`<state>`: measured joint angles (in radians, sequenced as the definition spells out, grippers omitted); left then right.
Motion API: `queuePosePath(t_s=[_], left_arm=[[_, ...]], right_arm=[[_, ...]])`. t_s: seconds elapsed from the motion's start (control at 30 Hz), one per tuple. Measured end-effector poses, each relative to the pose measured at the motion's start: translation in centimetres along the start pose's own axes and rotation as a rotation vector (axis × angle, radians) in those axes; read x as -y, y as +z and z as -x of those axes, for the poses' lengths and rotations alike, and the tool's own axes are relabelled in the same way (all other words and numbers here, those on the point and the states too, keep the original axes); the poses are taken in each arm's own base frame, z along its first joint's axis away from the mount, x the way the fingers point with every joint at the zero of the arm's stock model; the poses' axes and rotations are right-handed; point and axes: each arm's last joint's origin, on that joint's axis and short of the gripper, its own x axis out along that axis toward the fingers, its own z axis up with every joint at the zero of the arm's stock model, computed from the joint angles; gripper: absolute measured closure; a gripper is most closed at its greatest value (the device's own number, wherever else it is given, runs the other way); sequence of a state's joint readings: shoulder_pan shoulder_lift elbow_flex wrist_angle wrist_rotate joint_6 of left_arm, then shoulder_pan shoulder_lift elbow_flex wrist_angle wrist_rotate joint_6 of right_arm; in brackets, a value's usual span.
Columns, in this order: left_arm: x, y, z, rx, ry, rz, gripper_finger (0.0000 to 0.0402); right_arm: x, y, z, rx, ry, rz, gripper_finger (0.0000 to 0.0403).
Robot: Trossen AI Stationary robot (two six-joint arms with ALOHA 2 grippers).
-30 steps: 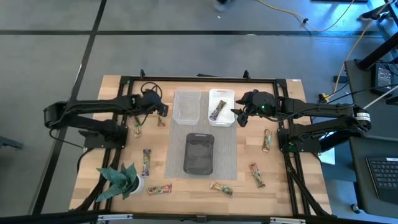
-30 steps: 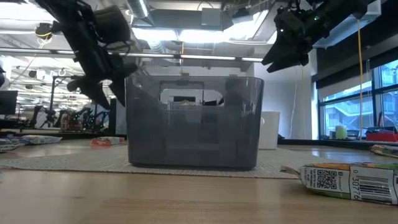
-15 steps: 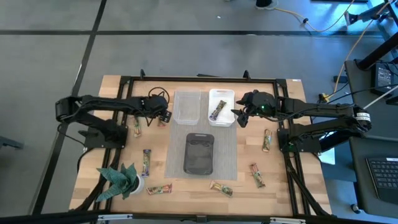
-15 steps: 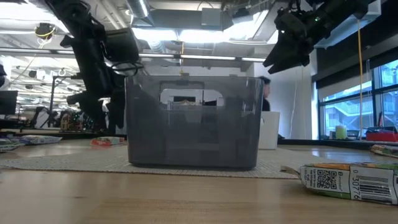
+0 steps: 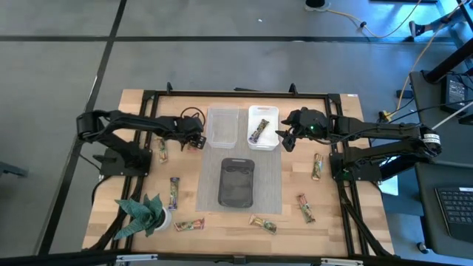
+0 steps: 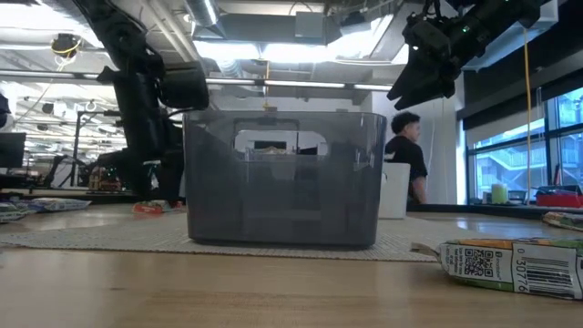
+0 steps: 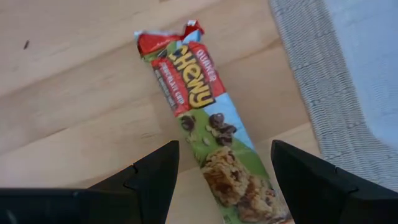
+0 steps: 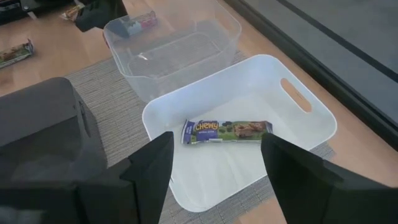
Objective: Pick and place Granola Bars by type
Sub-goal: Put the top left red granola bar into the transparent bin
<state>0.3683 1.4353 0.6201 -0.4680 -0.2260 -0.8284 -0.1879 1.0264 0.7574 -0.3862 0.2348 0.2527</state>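
My left gripper (image 5: 194, 140) (image 7: 221, 186) is open and low over the wood, just left of the clear tray (image 5: 222, 127). A granola bar with a red end and green wrapper (image 7: 208, 130) lies flat on the table between its two fingers, which stand on either side of it. My right gripper (image 5: 284, 139) (image 8: 214, 171) is open and hangs in the air (image 6: 421, 77) by the right edge of the white tray (image 5: 272, 112). One blue-green bar (image 8: 227, 130) lies flat in that tray.
A dark tray (image 5: 237, 182) stands on the grey mat (image 5: 275, 170) in front of the other two. Loose bars lie at left (image 5: 163, 151) (image 5: 174, 193), along the near edge (image 5: 189, 224) (image 5: 263, 222) and at right (image 5: 305, 208) (image 5: 317, 165). A green plant (image 5: 144, 214) stands at the near-left corner. A person (image 6: 405, 164) shows in the room behind.
My left arm has gone down, bringing its gripper low over the bar beside the clear tray. My right gripper has stayed where it was. A person has walked into the low view behind the table.
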Motion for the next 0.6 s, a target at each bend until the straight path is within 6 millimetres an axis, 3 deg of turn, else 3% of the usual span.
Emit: queuePosePath(t_s=[0.23,0.6], left_arm=[[0.02,-0.09,-0.36,-0.011,0.012,0.004,0.0167],[0.03,-0.1,-0.39,-0.013,0.014,0.016,0.0226]], right_arm=[[0.0,0.0,0.0,0.0,0.0,0.0,0.0157],[0.0,0.0,0.0,0.0,0.0,0.0,0.0157]])
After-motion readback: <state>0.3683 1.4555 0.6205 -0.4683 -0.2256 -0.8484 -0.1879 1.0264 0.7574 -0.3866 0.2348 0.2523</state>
